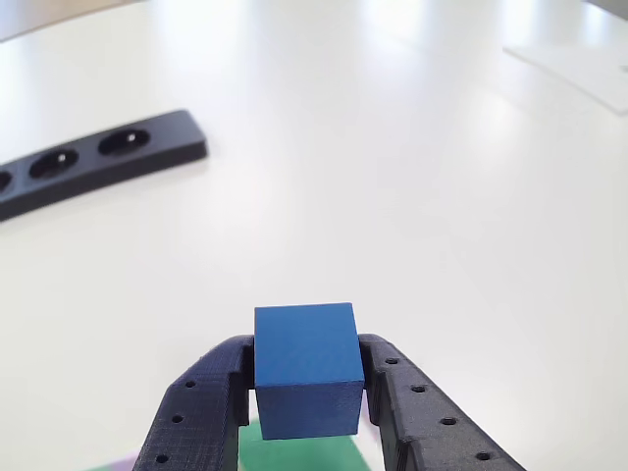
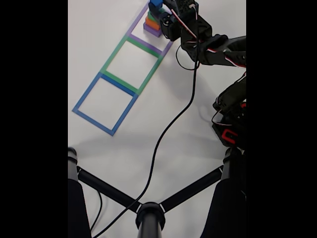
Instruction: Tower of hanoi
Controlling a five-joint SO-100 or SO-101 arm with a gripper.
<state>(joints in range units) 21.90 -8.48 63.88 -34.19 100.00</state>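
Note:
In the other view my gripper (image 1: 308,378) is shut on a blue cube (image 1: 304,363), with one black finger on each side. Directly under the cube lies a green block (image 1: 299,453). In the fixed view the blue cube (image 2: 156,4) tops a stack of a green block (image 2: 153,15), an orange block (image 2: 151,23) and a purple block (image 2: 152,31). The stack stands in the purple-taped square (image 2: 167,49) at the top edge, and my gripper (image 2: 159,6) is at its top. I cannot tell whether the cube touches the green block.
A green-taped square (image 2: 113,52) and a blue-taped square (image 2: 84,99) lie in a row below the purple one. A black power strip (image 1: 98,157) sits at the upper left in the gripper view only. A black cable (image 2: 168,124) crosses the table. Tripod legs (image 2: 148,213) stand at the bottom.

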